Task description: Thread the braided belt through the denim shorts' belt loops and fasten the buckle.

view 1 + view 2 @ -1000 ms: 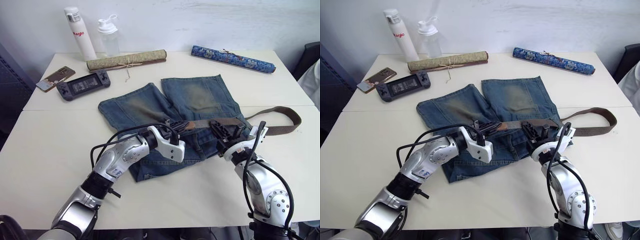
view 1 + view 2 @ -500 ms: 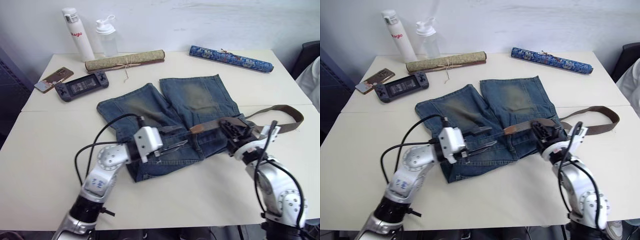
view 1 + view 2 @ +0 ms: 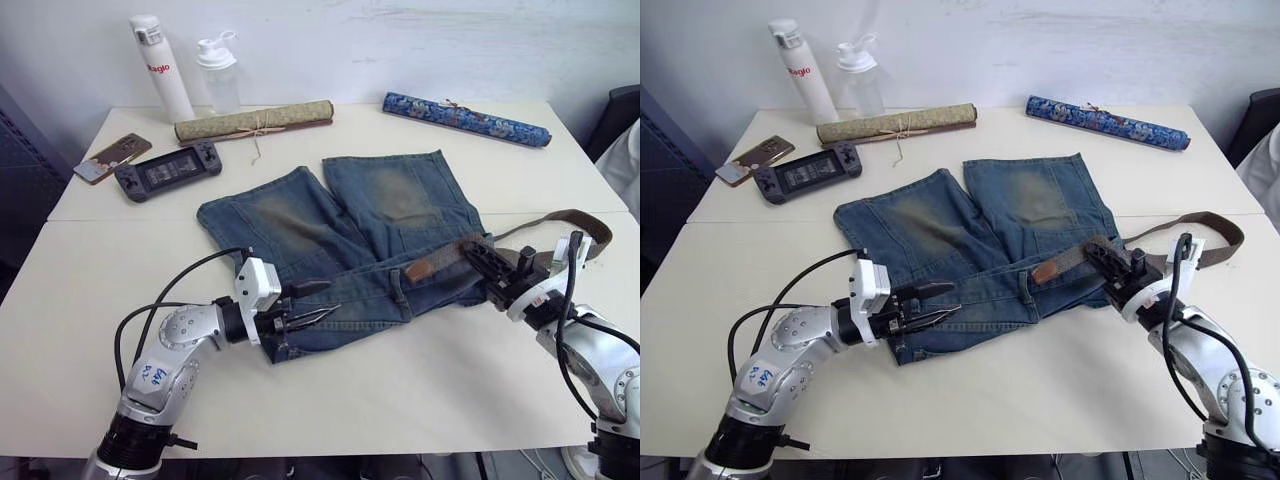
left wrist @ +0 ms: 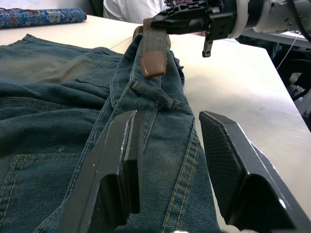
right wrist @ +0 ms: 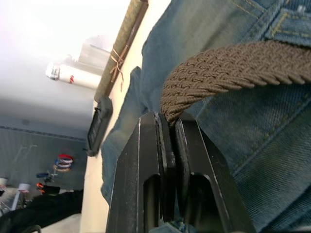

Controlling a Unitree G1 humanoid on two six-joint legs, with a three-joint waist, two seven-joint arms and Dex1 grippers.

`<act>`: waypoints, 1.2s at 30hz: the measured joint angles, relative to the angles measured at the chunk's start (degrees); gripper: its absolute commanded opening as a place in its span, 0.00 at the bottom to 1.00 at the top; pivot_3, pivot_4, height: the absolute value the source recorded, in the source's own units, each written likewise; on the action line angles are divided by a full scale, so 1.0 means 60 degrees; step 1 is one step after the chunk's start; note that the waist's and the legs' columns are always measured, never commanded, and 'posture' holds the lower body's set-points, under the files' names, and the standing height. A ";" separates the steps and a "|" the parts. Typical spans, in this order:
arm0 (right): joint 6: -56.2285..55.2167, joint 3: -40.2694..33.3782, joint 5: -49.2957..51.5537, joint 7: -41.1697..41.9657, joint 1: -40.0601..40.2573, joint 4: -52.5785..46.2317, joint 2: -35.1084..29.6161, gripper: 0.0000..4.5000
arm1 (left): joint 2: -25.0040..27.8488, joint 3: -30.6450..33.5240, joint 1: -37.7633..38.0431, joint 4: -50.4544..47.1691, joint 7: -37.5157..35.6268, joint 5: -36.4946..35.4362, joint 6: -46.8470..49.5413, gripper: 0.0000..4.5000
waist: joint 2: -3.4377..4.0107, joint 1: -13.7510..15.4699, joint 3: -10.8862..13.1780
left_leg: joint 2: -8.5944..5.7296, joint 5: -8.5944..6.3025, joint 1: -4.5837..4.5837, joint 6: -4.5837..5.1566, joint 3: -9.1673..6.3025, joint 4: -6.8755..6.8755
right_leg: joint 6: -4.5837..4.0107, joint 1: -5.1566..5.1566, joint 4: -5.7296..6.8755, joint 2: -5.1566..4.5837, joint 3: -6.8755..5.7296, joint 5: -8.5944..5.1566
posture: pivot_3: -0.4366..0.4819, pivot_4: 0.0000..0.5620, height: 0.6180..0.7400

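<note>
While the right gripper (image 3: 1110,266) pinches the braided belt (image 3: 1065,262) over the denim shorts (image 3: 350,235) (at the waistband), the left gripper (image 3: 308,303) hovers spread — over the left part of the waistband.

I see two cream rectangular tabletops (image 3: 120,250) butted w/ a seam running across. Behind them a plain whitish wall (image 3: 400,40), slightly scuffed. Dark grey panel (image 3: 20,170) at far left, black chair edge (image 3: 618,115) at far right. Light even, soft shadows. Floor can't tell.
</note>
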 measured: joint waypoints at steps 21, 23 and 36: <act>-0.1087 0.0833 -0.4655 0.2475 0.0370 -0.0830 0.1168 0.00 | -0.0138 0.0009 0.0172 -0.0048 0.0267 -0.0044 0.0447 0.46 | 0.0001 -0.0009 0.0000 | 0.0002 0.0000 0.0001 -0.0013 0.0001 -0.0009 | 0.0000 -0.0006 -0.0003 0.0003 0.0001 0.0000 | 0.48 0.27 0.82; -0.1178 0.0912 -0.5247 0.2760 0.0412 -0.0948 0.1142 0.00 | -0.0148 0.0008 0.0172 -0.0052 0.0274 -0.0045 0.0511 0.46 | 0.0001 -0.0001 0.0000 | 0.0002 0.0001 0.0000 -0.0014 0.0000 -0.0009 | 0.0000 -0.0006 -0.0002 0.0002 0.0000 0.0000 | 0.48 0.27 0.82; -0.3184 0.2044 -0.9994 0.5113 0.1388 -0.1307 0.1424 0.00 | -0.0163 0.0013 0.0167 -0.0074 0.0334 -0.0046 0.0742 0.46 | 0.0000 -0.0011 0.0001 | 0.0002 0.0016 0.0007 -0.0050 0.0002 -0.0012 | 0.0000 -0.0003 -0.0004 0.0003 0.0000 0.0000 | 0.48 0.27 0.82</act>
